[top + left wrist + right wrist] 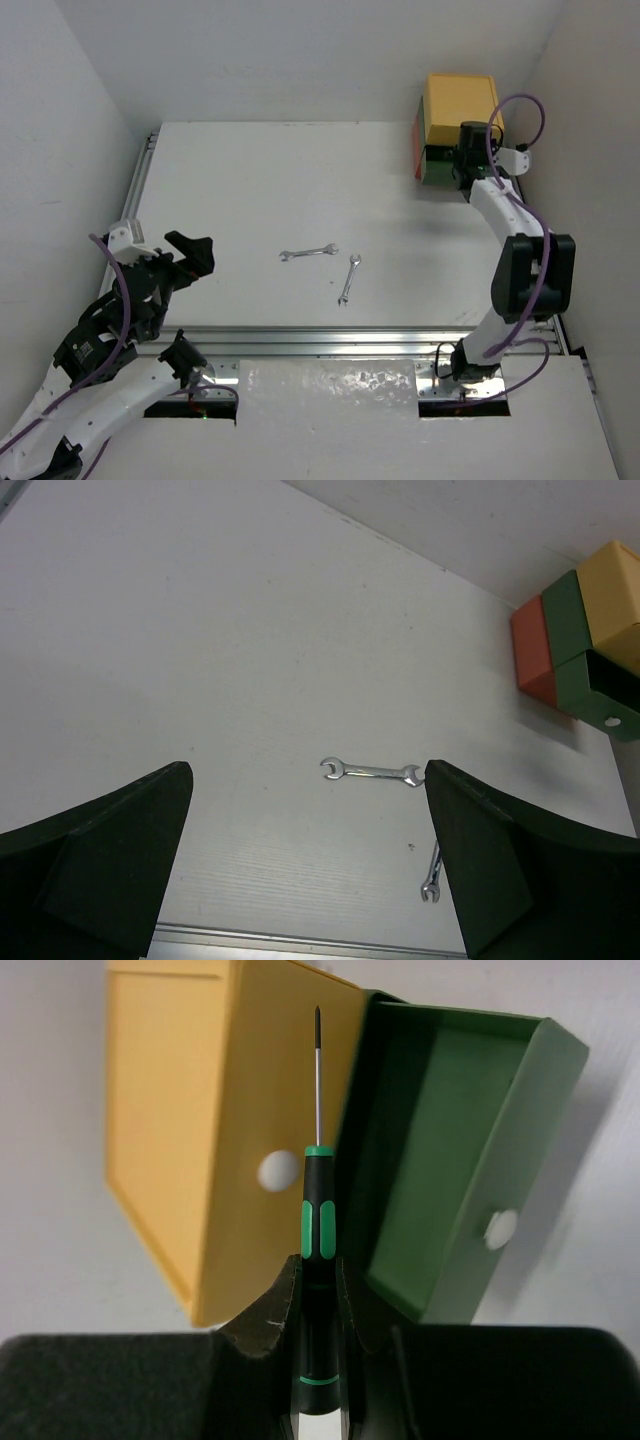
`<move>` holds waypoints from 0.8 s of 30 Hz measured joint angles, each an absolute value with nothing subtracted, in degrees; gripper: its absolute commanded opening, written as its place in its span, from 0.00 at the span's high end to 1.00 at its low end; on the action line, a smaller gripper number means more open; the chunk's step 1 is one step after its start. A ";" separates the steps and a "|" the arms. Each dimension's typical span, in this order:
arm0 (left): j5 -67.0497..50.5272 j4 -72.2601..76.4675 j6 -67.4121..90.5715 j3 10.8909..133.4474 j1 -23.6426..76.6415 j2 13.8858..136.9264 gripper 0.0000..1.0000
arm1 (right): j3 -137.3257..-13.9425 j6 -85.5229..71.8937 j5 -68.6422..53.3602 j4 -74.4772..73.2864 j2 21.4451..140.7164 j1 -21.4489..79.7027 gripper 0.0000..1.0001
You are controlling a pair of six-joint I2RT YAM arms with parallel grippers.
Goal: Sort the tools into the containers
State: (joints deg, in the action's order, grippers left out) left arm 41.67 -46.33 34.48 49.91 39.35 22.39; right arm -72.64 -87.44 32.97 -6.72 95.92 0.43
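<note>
Two small silver wrenches lie mid-table: one (308, 253) lies crosswise, the other (348, 279) slants toward the near edge. Both show in the left wrist view, the first (372, 772) whole and the second (433, 875) partly hidden by a finger. My left gripper (192, 256) is open and empty, well left of them. My right gripper (472, 160) is shut on a thin black-green screwdriver (318, 1230), held by the pulled-out green drawer (450, 1150), next to the yellow drawer (190, 1140). The orange-red drawer (533, 645) sits beside the stack. The knife and yellow-black screwdriver are out of view.
The drawer stack (455, 125) stands at the table's far right corner against the wall. An aluminium rail (330, 340) runs along the near table edge. White walls close in on the left, back and right.
</note>
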 measured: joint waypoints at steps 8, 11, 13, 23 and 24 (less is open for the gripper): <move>40.12 -45.04 33.23 49.91 39.35 24.27 0.00 | -78.26 -84.40 29.12 -6.85 102.26 -1.28 0.80; 39.68 -44.97 33.08 49.80 39.35 24.77 0.00 | -79.24 -83.81 28.01 -6.04 103.37 -1.76 0.57; 39.62 -44.95 33.04 49.80 39.35 24.60 0.00 | -79.31 -83.26 27.68 -6.26 103.53 -1.80 0.53; 39.59 -44.84 33.01 49.80 39.35 23.53 0.00 | -80.73 -80.27 23.38 -5.34 103.26 -1.89 0.58; 39.57 -44.84 33.01 49.80 39.35 23.51 0.00 | -79.61 -79.57 22.55 -4.01 102.52 -1.87 0.82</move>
State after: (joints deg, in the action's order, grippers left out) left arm 39.57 -44.84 33.01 49.80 39.35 23.51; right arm -79.61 -79.57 22.55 -4.01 102.52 -1.87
